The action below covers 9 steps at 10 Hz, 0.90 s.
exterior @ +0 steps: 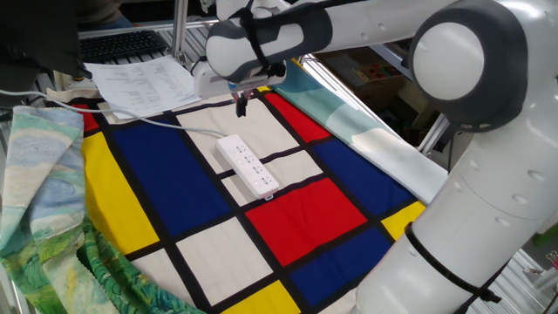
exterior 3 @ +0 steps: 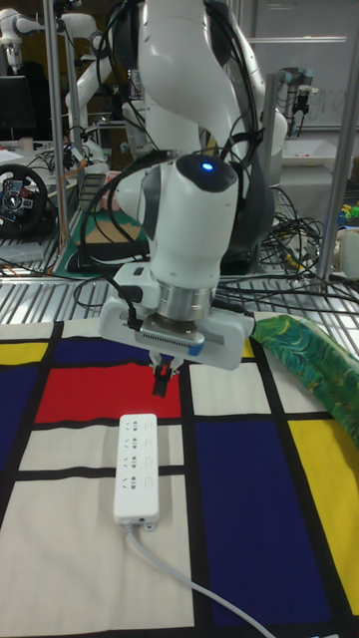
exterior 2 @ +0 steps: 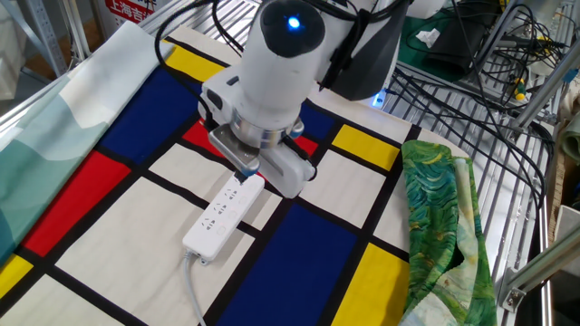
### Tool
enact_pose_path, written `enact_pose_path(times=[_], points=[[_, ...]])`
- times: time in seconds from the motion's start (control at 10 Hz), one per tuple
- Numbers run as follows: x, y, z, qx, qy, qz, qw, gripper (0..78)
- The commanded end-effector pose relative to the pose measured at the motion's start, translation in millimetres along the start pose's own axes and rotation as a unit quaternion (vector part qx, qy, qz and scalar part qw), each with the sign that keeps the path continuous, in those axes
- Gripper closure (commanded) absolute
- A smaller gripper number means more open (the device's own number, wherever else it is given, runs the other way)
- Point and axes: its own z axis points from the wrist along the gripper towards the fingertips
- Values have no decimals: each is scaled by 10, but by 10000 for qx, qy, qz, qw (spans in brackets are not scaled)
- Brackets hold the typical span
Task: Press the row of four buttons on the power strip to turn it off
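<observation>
The white power strip [exterior: 248, 164] [exterior 2: 222, 215] [exterior 3: 137, 467] lies flat on the colour-block cloth [exterior: 166, 183], and its white cable [exterior 3: 189, 588] leaves from one end. Small dark marks run along its top. The four buttons show faintly beside the sockets. My gripper [exterior: 241, 106] [exterior 2: 247, 173] [exterior 3: 160, 385] points straight down, fingertips together, high above the strip's end opposite the cable. In the tall fixed view a gap shows between the tips and the strip. Nothing is held.
A stack of white papers [exterior: 144, 80] and a keyboard [exterior: 122, 44] lie at the back. A green patterned cloth [exterior: 44, 209] [exterior 2: 439, 226] is bunched along one side of the table, and a pale teal cloth [exterior: 366, 131] [exterior 2: 54, 109] along the other. Metal wire shelving [exterior 2: 507, 181] borders the table.
</observation>
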Motion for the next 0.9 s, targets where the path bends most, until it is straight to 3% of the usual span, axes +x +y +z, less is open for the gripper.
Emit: enact_pose_path(times=[0.1,0.9], points=[[-22,16,85,47,-35,-18,10000,776],[-58,31,434,182,-93,-57,9998,776]])
